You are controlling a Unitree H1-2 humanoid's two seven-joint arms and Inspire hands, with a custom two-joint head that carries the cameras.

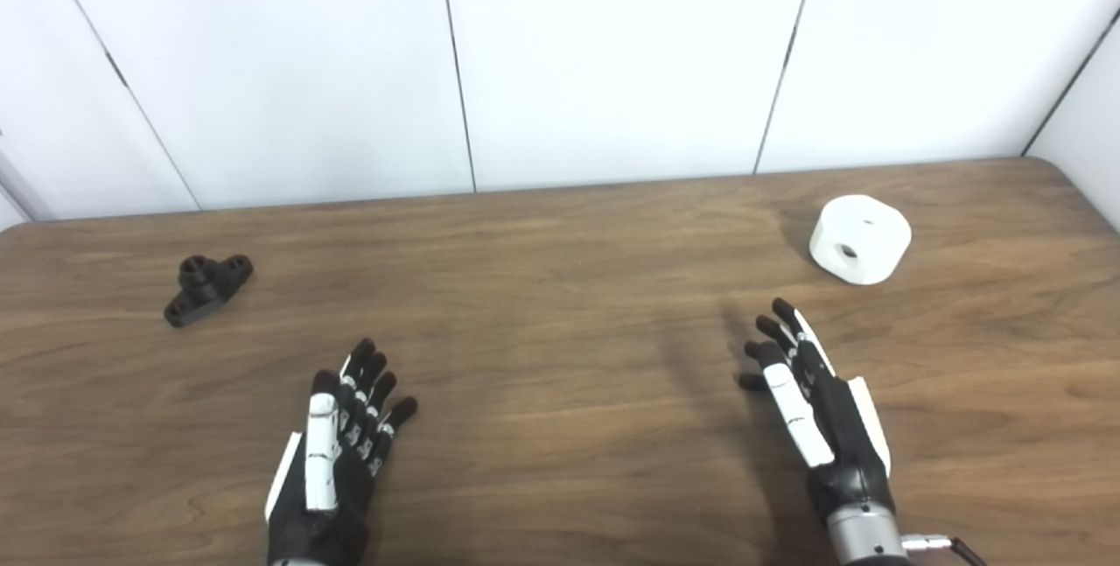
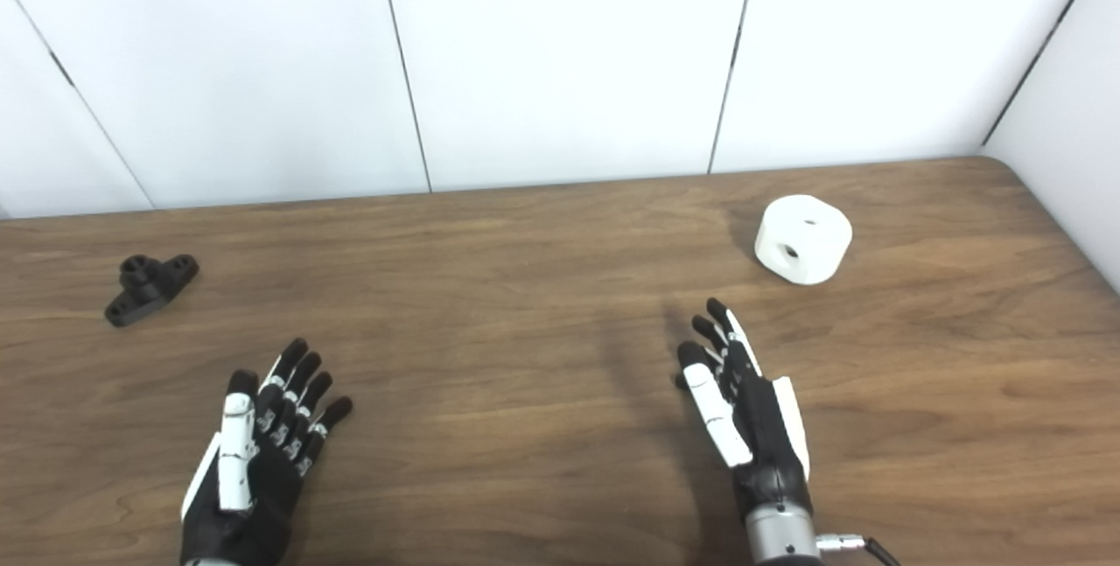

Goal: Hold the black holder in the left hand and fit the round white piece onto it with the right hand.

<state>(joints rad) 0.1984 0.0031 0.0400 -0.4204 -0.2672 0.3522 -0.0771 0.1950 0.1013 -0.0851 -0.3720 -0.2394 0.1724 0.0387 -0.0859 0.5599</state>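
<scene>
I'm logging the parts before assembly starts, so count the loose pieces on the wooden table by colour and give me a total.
Black: 1, the small black plastic holder with a raised hub, far left of the wooden table.
White: 1, the round white plastic piece with holes, far right.
Total: 2

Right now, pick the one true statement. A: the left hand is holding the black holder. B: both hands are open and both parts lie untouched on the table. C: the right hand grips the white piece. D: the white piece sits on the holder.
B: the left hand and right hand have fingers spread and hold nothing, while the black holder and the round white piece lie far apart on the table.
</scene>
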